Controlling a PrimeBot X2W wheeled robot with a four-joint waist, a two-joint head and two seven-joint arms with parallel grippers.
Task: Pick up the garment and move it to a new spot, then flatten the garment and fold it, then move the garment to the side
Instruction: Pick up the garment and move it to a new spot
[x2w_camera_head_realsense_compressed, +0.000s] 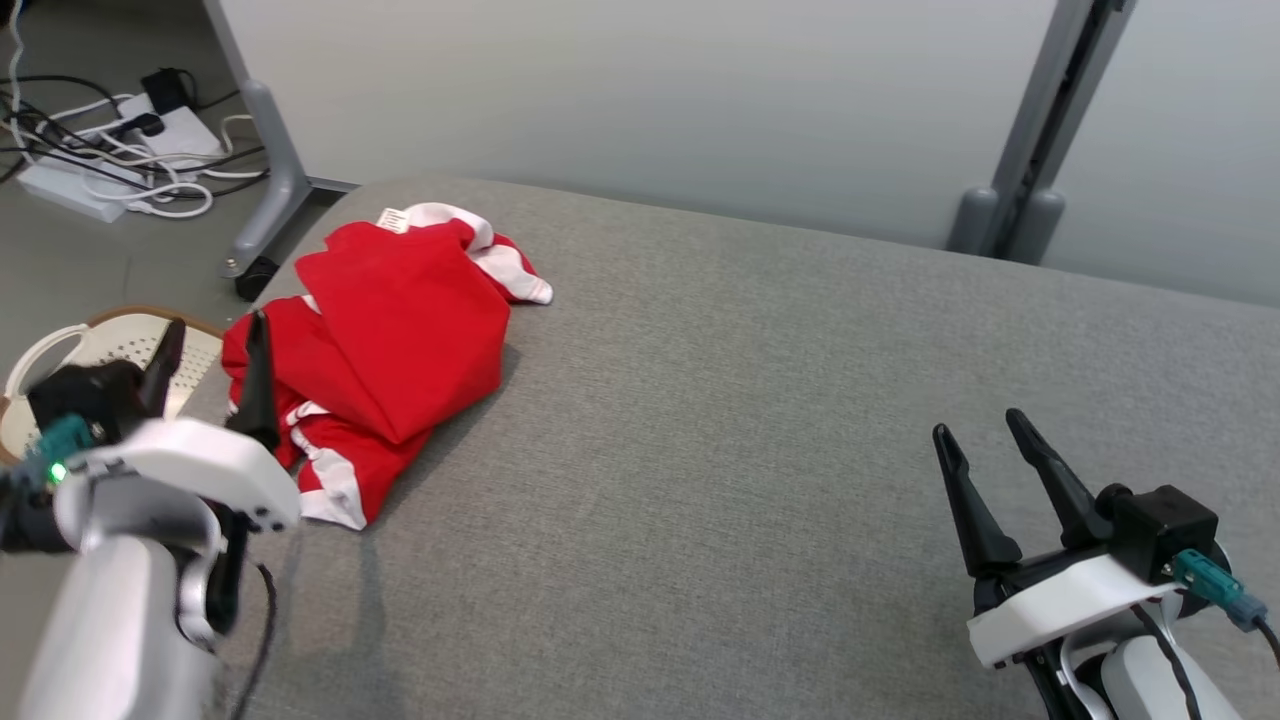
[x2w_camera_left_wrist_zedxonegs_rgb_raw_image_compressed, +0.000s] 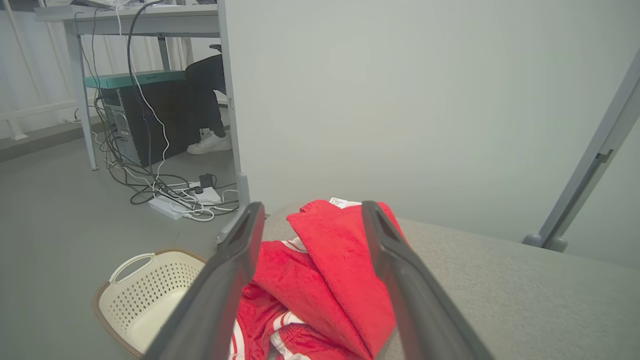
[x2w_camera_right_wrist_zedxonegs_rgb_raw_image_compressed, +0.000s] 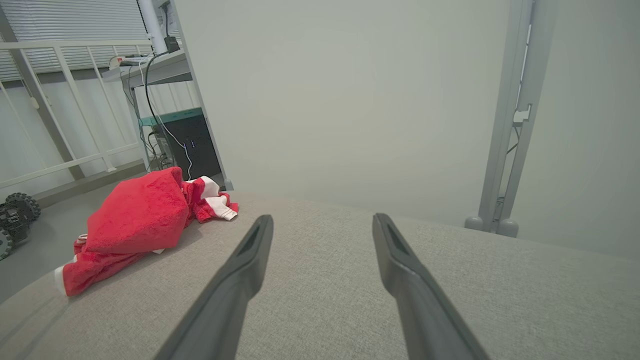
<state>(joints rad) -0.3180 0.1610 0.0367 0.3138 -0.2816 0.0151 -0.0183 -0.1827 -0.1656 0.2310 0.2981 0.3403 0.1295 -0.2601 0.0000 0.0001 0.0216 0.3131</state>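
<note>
A red garment (x2w_camera_head_realsense_compressed: 390, 340) with white stripes lies crumpled at the far left of the grey padded table (x2w_camera_head_realsense_compressed: 760, 420). My left gripper (x2w_camera_head_realsense_compressed: 215, 335) hovers open at the garment's left edge, its fingers apart with nothing between them. From the left wrist, the garment (x2w_camera_left_wrist_zedxonegs_rgb_raw_image_compressed: 320, 280) shows between and beyond the two dark fingers (x2w_camera_left_wrist_zedxonegs_rgb_raw_image_compressed: 230, 270). My right gripper (x2w_camera_head_realsense_compressed: 985, 430) stands open over bare table at the lower right, far from the cloth. The garment (x2w_camera_right_wrist_zedxonegs_rgb_raw_image_compressed: 135, 225) appears at the left in the right wrist view, past the right gripper (x2w_camera_right_wrist_zedxonegs_rgb_raw_image_compressed: 320, 220).
A cream perforated basket (x2w_camera_head_realsense_compressed: 110, 350) sits on the floor by the table's left edge, also seen as the basket (x2w_camera_left_wrist_zedxonegs_rgb_raw_image_compressed: 145, 295) from the left wrist. Power strips and cables (x2w_camera_head_realsense_compressed: 120, 150) lie on the floor at the far left. Grey frame posts (x2w_camera_head_realsense_compressed: 1030, 130) stand behind the table. A person's foot (x2w_camera_left_wrist_zedxonegs_rgb_raw_image_compressed: 210, 142) rests under a desk.
</note>
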